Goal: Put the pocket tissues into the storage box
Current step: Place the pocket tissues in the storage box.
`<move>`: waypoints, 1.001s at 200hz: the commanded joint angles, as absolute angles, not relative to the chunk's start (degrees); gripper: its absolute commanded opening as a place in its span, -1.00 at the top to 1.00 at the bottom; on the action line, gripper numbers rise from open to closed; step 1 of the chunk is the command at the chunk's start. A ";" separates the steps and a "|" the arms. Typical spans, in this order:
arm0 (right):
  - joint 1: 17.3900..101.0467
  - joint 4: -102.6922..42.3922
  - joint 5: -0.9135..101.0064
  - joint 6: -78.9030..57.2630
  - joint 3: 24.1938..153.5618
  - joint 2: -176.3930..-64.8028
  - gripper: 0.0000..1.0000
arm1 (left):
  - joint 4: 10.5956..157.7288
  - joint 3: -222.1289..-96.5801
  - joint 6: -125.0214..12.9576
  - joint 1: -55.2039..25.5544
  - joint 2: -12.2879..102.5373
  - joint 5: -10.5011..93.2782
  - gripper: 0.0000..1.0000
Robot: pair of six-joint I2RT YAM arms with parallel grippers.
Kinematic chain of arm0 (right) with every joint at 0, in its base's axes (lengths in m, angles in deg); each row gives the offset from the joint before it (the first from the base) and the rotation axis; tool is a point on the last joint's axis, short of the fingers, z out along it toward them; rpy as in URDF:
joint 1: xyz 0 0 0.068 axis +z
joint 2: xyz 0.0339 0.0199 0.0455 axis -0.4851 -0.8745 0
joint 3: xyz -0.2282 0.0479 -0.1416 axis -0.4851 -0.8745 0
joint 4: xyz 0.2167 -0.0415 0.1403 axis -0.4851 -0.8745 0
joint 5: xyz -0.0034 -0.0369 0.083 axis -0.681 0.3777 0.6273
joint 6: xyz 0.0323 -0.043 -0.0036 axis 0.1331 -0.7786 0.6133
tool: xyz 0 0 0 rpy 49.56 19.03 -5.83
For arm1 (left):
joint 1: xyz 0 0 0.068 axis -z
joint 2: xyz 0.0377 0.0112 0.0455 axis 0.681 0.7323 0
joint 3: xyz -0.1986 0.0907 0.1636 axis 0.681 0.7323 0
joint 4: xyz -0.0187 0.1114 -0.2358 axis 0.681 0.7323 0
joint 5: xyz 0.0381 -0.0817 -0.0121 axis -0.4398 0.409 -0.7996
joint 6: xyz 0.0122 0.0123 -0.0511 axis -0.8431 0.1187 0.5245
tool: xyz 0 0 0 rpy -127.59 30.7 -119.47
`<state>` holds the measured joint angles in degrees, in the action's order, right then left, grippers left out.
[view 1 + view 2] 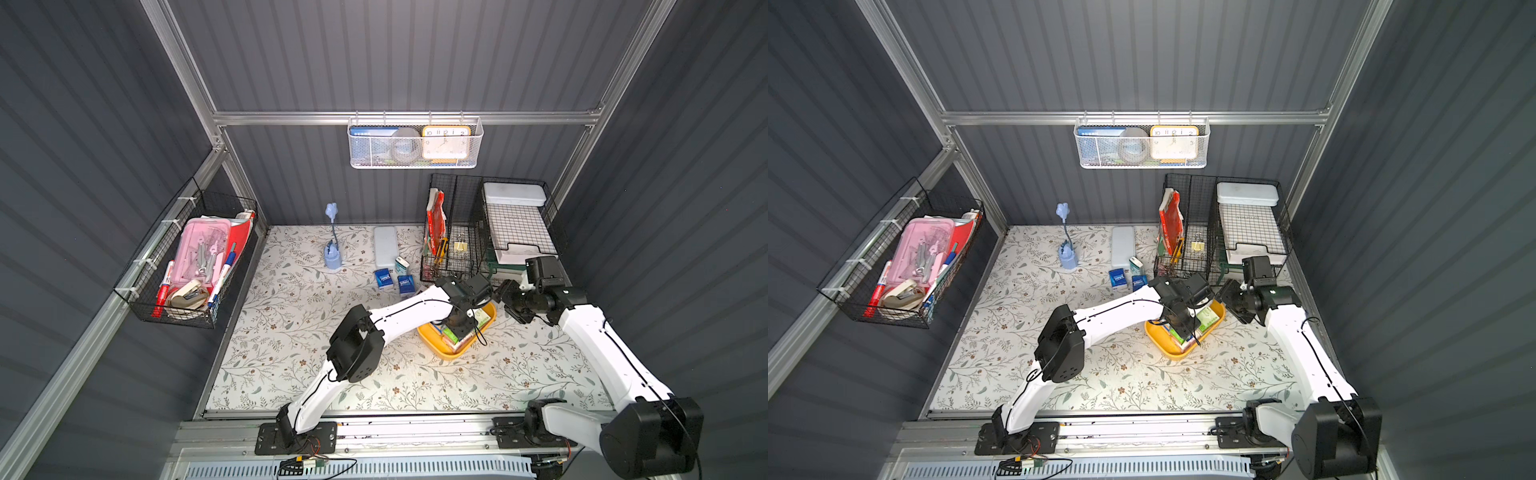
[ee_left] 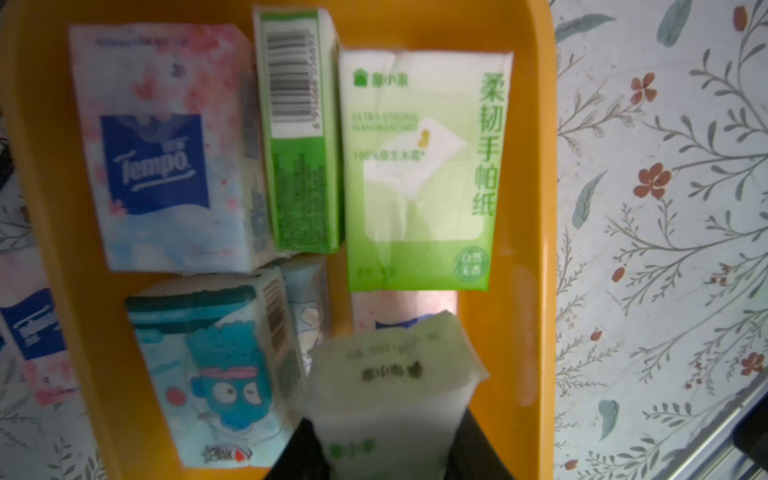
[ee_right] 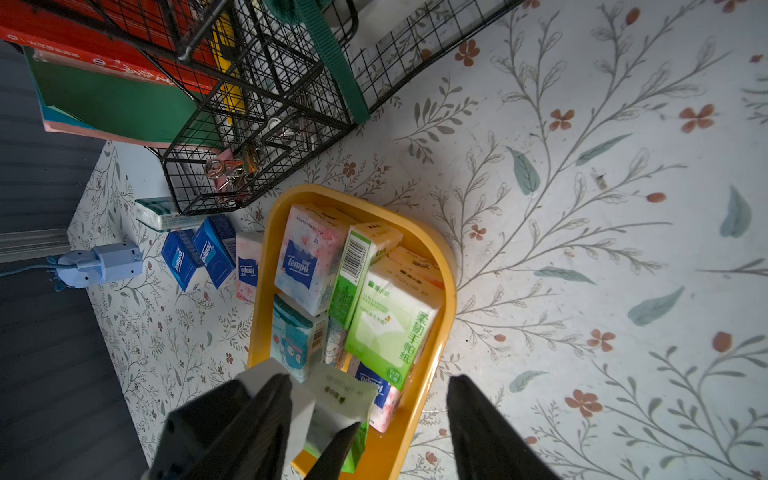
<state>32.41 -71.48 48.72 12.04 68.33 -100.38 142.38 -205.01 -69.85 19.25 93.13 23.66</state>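
Dark grey ribbed walls (image 1: 415, 62) on an aluminium frame close in a table (image 1: 299, 332) covered with a pale leaf-and-flower print. In both top views black wire baskets (image 1: 461, 195) stand at the table's upper right, a wall basket (image 1: 183, 318) hangs at the left of the frame, and a white mesh basket (image 1: 415, 160) hangs at top centre. The yellow box (image 1: 434, 347) lies right of centre, packed with pink, green and light blue tissues (image 2: 415, 166). Three more packets (image 1: 383, 278) lie up and left of it, and a pink packet (image 3: 248, 270) lies just beside its wall. The left gripper (image 2: 388, 419) hangs over the box, jaws narrow, clamped on a green packet (image 2: 395, 365). The right gripper (image 1: 513, 307) hovers by the box's right edge, jaws apart and empty.
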 commanded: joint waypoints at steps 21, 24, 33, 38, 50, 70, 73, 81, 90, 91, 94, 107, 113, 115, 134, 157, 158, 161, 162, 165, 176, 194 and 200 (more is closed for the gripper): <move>32.04 -72.32 49.20 12.40 69.16 -100.55 -0.28 | 143.15 -204.23 -71.42 19.21 92.48 24.66 0.22; 32.04 -72.27 49.16 12.40 69.10 -100.49 -0.28 | 143.11 -204.39 -71.22 19.30 92.55 24.84 0.21; 32.03 -72.28 49.21 12.40 69.08 -100.53 -0.28 | 142.93 -204.84 -70.98 19.30 92.69 25.71 0.15; 32.01 -72.28 49.21 12.45 69.08 -100.55 -0.28 | 142.84 -205.10 -70.89 19.37 92.87 26.26 0.07; 32.08 -72.36 49.14 12.27 69.16 -100.40 -0.28 | 142.75 -205.62 -70.40 19.39 93.08 27.18 -0.25; 32.01 -72.93 48.69 11.90 69.33 -100.11 -0.28 | 142.93 -206.69 -69.61 19.37 92.66 27.08 -0.93; 32.03 -73.01 48.67 11.81 69.34 -100.11 -0.28 | 142.88 -206.74 -69.44 19.39 92.47 26.79 -0.97; 32.09 -73.04 48.59 11.79 69.26 -100.02 -0.27 | 142.59 -206.83 -69.39 19.35 91.73 26.78 -0.98; 32.06 -73.07 48.56 11.70 69.25 -100.01 -0.28 | 142.88 -207.00 -69.15 19.30 90.88 27.42 -0.98; 32.08 -73.09 48.58 11.70 69.25 -99.93 -0.28 | 142.90 -207.00 -68.92 19.30 90.80 27.45 -0.98; 32.06 -73.11 48.53 11.70 69.25 -99.94 -0.27 | 143.25 -207.13 -67.74 19.26 90.54 27.44 -0.98; 32.08 -73.00 48.77 11.79 69.21 -99.97 -0.27 | 143.46 -207.74 -67.27 18.91 89.31 26.45 -0.97; 32.09 -72.99 48.80 11.77 69.10 -100.00 -0.28 | 143.45 -208.16 -67.13 18.66 88.79 25.92 -0.96; 32.09 -73.02 48.82 11.78 69.10 -100.02 -0.28 | 143.45 -208.27 -67.02 18.50 88.57 25.78 -0.96; 32.09 -72.96 48.89 11.79 69.08 -99.91 -0.27 | 143.32 -209.27 -65.92 16.72 87.10 25.94 -0.88; 32.04 -72.89 48.90 11.70 69.16 -99.93 -0.27 | 142.60 -209.26 -65.65 14.01 85.15 27.53 -0.74; 32.07 -72.87 48.97 11.74 69.16 -99.93 -0.27 | 142.54 -209.23 -65.67 13.89 85.03 27.64 -0.74; 32.02 -72.87 49.08 11.75 69.16 -99.93 -0.27 | 142.50 -208.97 -65.73 13.41 84.86 27.99 -0.72; 32.06 -72.95 49.10 11.72 69.16 -99.93 -0.27 | 142.45 -208.87 -65.71 13.24 84.76 28.09 -0.71; 32.09 -72.94 49.10 11.70 69.16 -99.93 -0.28 | 142.22 -208.65 -65.94 12.78 84.36 28.33 -0.70; 32.08 -72.96 49.07 11.64 69.08 -99.93 -0.27 | 141.35 -207.29 -67.05 11.12 83.26 28.87 -0.66; 32.08 -72.99 48.95 11.61 69.08 -99.85 -0.27 | 139.67 -204.54 -68.14 8.05 81.87 29.37 -0.64; 32.09 -73.09 48.93 11.53 69.13 -99.85 -0.27 | 139.04 -203.62 -68.24 7.09 81.60 28.88 -0.64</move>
